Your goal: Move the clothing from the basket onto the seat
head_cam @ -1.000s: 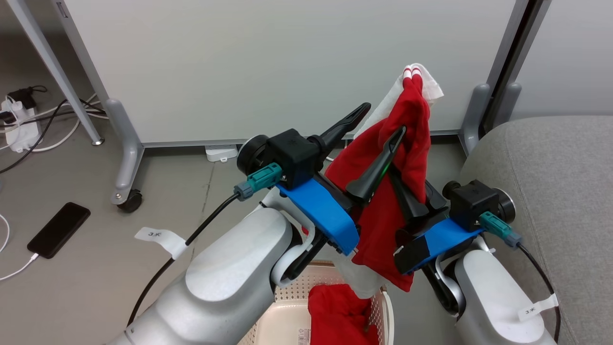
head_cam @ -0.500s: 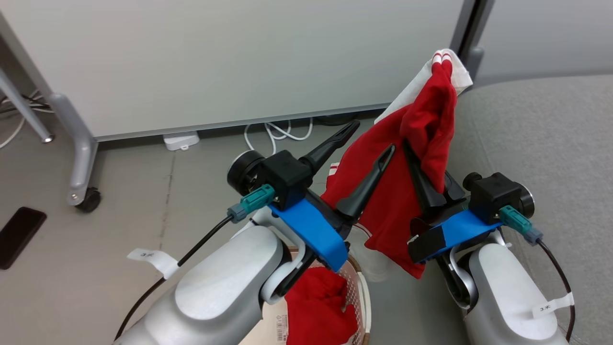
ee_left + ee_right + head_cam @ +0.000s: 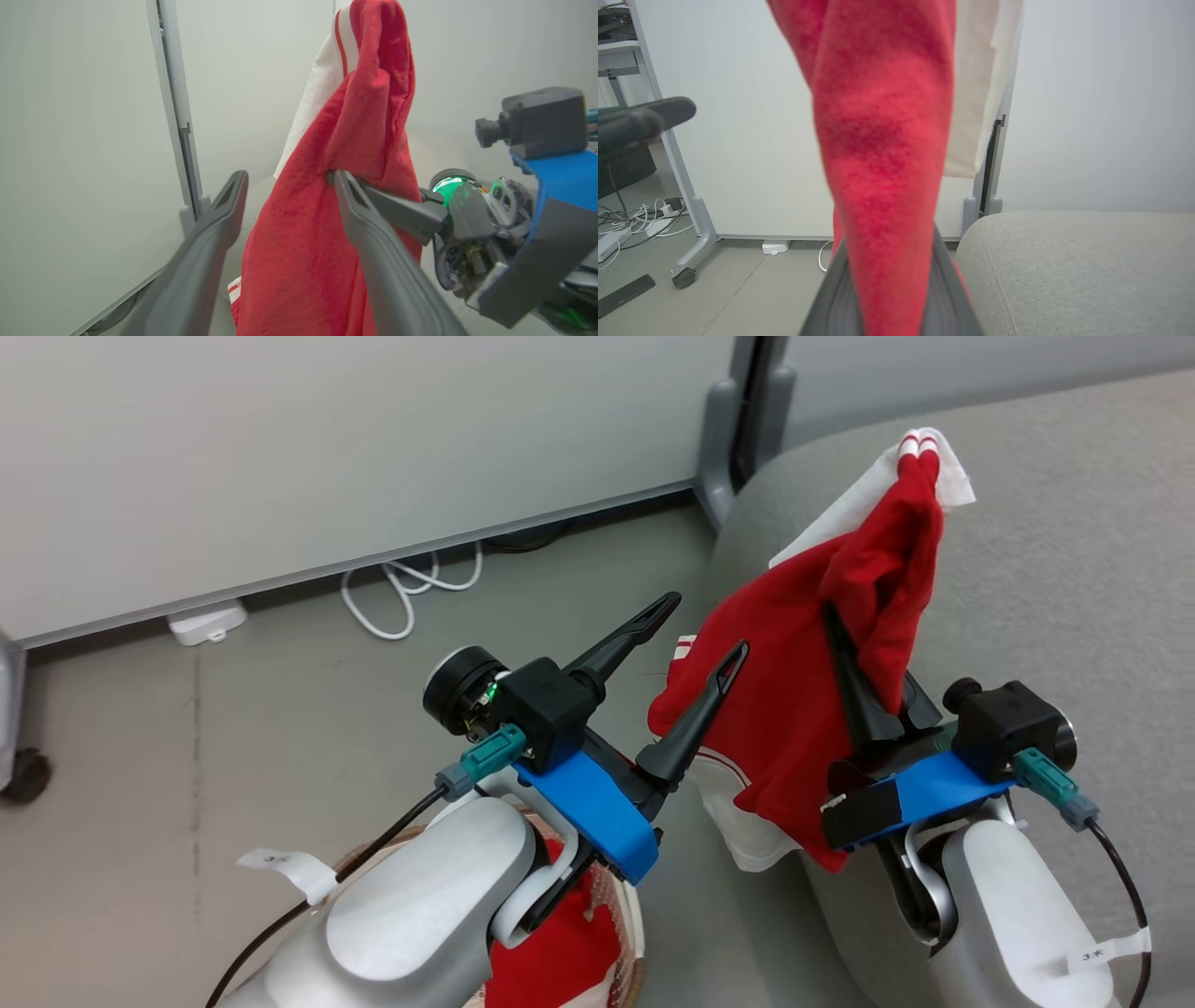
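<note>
A red garment with white panels [image 3: 794,709] hangs from my right gripper [image 3: 836,616], which is shut on it, its fingers buried in the folds. In the right wrist view the same cloth [image 3: 882,140] drapes down over the fingers [image 3: 945,284]. My left gripper [image 3: 702,630] stands open just left of the garment, clamping nothing; its wrist view has the red fabric [image 3: 327,210] past its spread fingers [image 3: 219,224]. The held garment hangs above the near edge of the grey seat [image 3: 1074,569]. Below my left forearm the basket [image 3: 637,933] holds more red clothing [image 3: 551,966].
A pale partition panel [image 3: 327,457] on wheeled feet stands behind, with white cables [image 3: 401,597] and a plug block [image 3: 207,621] on the floor along it. A dark phone [image 3: 626,289] lies on the floor at the left. The seat's top [image 3: 1087,270] is bare.
The head view has swung right, so the seat now covers the right side. Both arms moved and turned, the garment still held by the right gripper and the left gripper open.
</note>
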